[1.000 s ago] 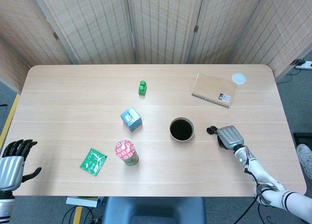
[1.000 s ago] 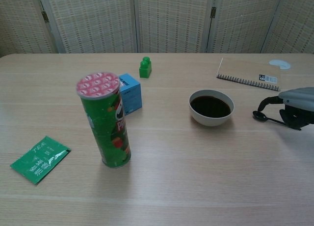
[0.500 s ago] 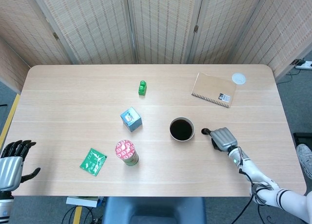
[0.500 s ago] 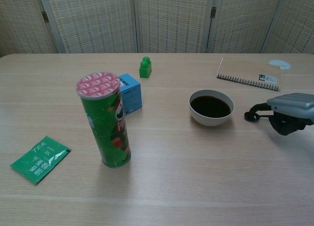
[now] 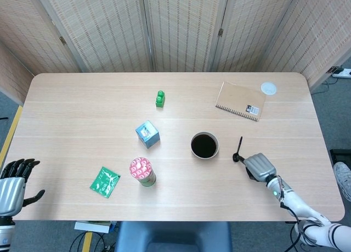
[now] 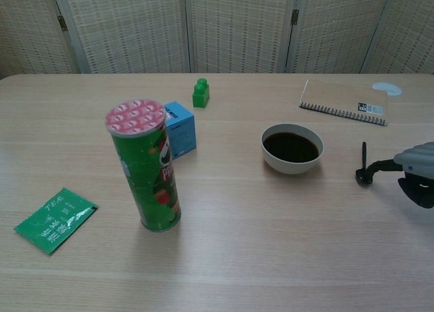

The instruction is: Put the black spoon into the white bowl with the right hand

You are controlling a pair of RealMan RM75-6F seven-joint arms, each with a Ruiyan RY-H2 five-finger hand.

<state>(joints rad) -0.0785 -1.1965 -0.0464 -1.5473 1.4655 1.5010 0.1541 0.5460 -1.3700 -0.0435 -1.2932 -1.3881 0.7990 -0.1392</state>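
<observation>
Two hands: one at each lower corner of the head view, with the tabletop (image 5: 82, 109) between them.
Left hand (image 5: 13, 178): over the near left corner of the tabletop, dark fingers spread apart, holding nothing; it does not show in the chest view.
Tea packet (image 6: 54, 219): green, flat, the nearest thing to the left hand.
Chips can (image 6: 145, 165): upright, red lid, just right of the packet.
Blue box (image 6: 180, 127): behind the can, away from both hands.
Green brick (image 6: 201, 93): further back, well apart from both hands.
White bowl (image 6: 292, 148): dark inside, to the left of the right hand, near it but apart.
Black spoon (image 6: 364, 165): outside the bowl, between the bowl and the right hand, lying on the tabletop with its round end at the right hand's fingertips.
Right hand (image 5: 259, 165): low over the near right tabletop, fingers reaching to the spoon's near end; whether they pinch it cannot be told.
Notebook (image 5: 240, 101): brown, spiral-bound, beyond the right hand.
White disc (image 5: 268, 88): just past the notebook's far corner.
</observation>
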